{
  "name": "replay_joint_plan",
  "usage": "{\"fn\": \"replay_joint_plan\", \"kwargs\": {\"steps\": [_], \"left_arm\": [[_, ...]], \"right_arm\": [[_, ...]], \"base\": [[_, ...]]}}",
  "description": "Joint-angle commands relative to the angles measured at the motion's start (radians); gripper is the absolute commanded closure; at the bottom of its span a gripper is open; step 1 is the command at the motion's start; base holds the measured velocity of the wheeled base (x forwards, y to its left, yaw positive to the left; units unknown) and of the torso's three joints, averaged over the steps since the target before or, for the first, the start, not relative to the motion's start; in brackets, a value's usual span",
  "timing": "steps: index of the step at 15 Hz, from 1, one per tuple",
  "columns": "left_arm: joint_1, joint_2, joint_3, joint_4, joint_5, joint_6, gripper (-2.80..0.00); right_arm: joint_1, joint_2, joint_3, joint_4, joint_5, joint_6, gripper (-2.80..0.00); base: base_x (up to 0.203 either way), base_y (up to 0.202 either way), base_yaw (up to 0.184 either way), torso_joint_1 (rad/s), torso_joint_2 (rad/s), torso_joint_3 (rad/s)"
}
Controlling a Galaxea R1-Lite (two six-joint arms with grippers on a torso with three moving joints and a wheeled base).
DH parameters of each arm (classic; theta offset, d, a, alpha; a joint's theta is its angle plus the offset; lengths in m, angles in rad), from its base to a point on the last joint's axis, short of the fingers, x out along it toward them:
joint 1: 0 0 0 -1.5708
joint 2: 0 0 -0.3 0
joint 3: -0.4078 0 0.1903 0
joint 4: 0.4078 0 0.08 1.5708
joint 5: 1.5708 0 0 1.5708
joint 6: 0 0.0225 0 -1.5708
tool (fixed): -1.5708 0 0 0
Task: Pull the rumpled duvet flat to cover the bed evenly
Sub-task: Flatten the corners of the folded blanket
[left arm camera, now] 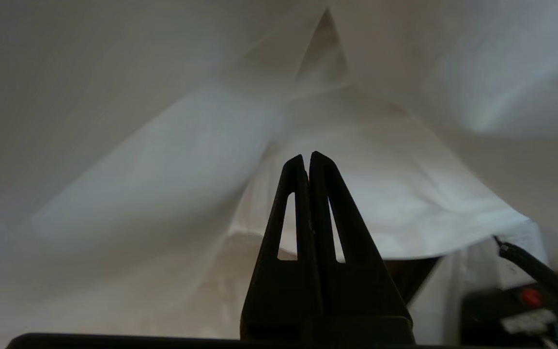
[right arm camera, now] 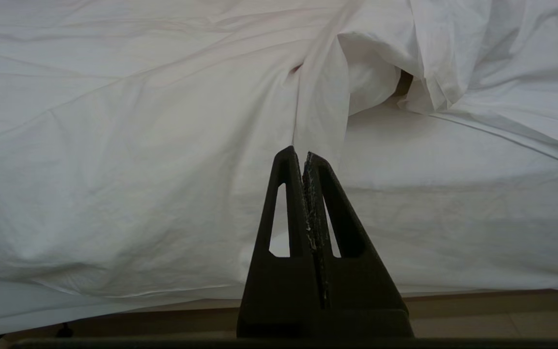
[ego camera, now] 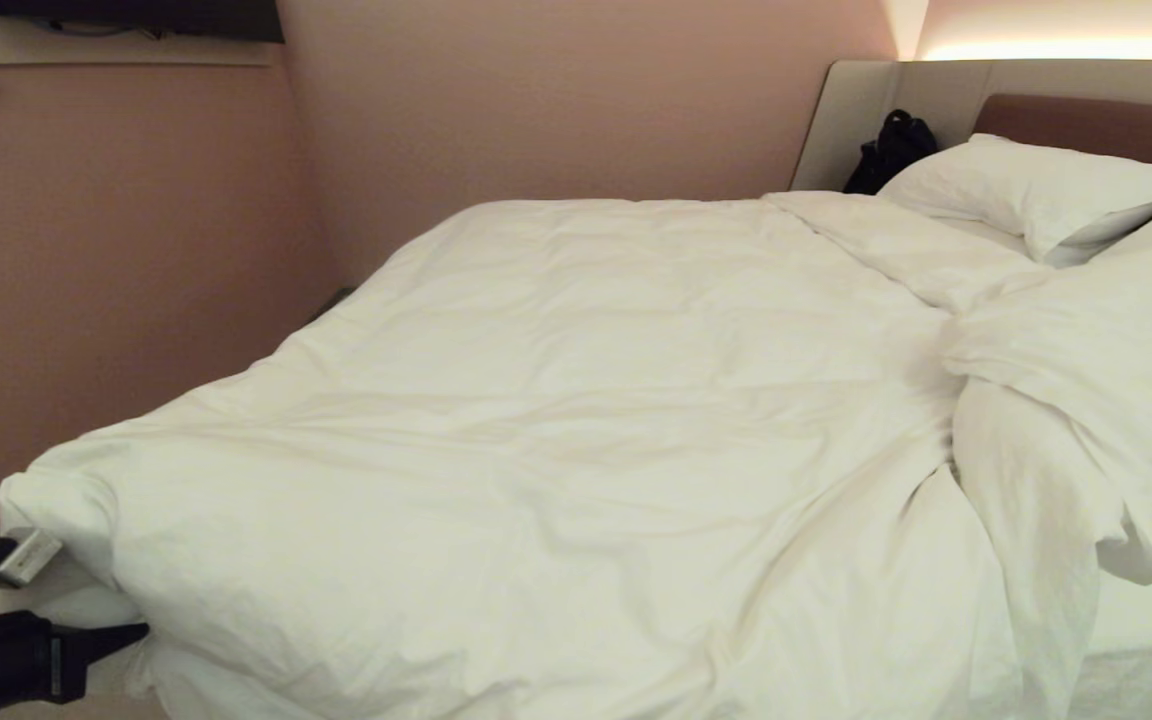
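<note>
The white duvet (ego camera: 556, 430) covers most of the bed (ego camera: 876, 95). It lies smooth on the left and is bunched and folded back at the right (ego camera: 1066, 350), where bare sheet (ego camera: 1151, 640) shows. My left gripper (ego camera: 141, 630) is low at the duvet's near-left corner (ego camera: 46, 500), its tip just under the hanging edge. In the left wrist view this left gripper (left arm camera: 308, 157) is shut with nothing between its fingers, pointing at a duvet fold (left arm camera: 385, 194). My right gripper (right arm camera: 299, 155) is shut and empty, facing the draped duvet above its hanging bottom edge (right arm camera: 114, 160).
Two white pillows (ego camera: 1031, 185) lie at the headboard, with a black bag (ego camera: 893, 150) beside them. A pink wall (ego camera: 136, 260) runs close along the bed's far side. Brown floor (right arm camera: 477, 320) shows under the mattress edge.
</note>
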Motion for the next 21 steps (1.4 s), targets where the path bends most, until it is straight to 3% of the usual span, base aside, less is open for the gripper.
{"fn": "replay_joint_plan", "kwargs": {"steps": [1,4,7,12,17,21], "left_arm": [[-0.019,0.032,0.072,-0.086,-0.007,0.001,0.0],[-0.053,-0.015,0.249,-0.217,-0.018,0.005,0.0],[-0.088,-0.026,0.282,-0.229,-0.075,0.014,0.0],[-0.102,0.017,0.177,-0.231,-0.09,-0.017,0.0],[-0.125,0.036,0.032,-0.231,-0.096,-0.202,0.0],[-0.128,0.034,0.029,-0.231,-0.103,-0.21,0.0]], "right_arm": [[0.0,0.001,0.0,0.0,0.0,0.0,0.0],[0.0,0.001,0.0,0.0,0.0,0.0,0.0],[0.0,0.001,0.0,0.0,0.0,0.0,0.0],[0.0,0.001,0.0,0.0,0.0,0.0,0.0],[0.0,0.001,0.0,0.001,0.0,0.0,0.0],[0.0,0.001,0.0,0.0,0.0,0.0,0.0]], "base": [[0.0,0.0,0.0,0.0,0.0,0.0],[0.0,0.0,0.0,0.0,0.0,0.0],[0.0,0.0,0.0,0.0,0.0,0.0],[0.0,0.0,0.0,0.0,0.0,0.0],[0.0,0.0,0.0,0.0,0.0,0.0],[0.0,0.0,0.0,0.0,0.0,0.0]]}}
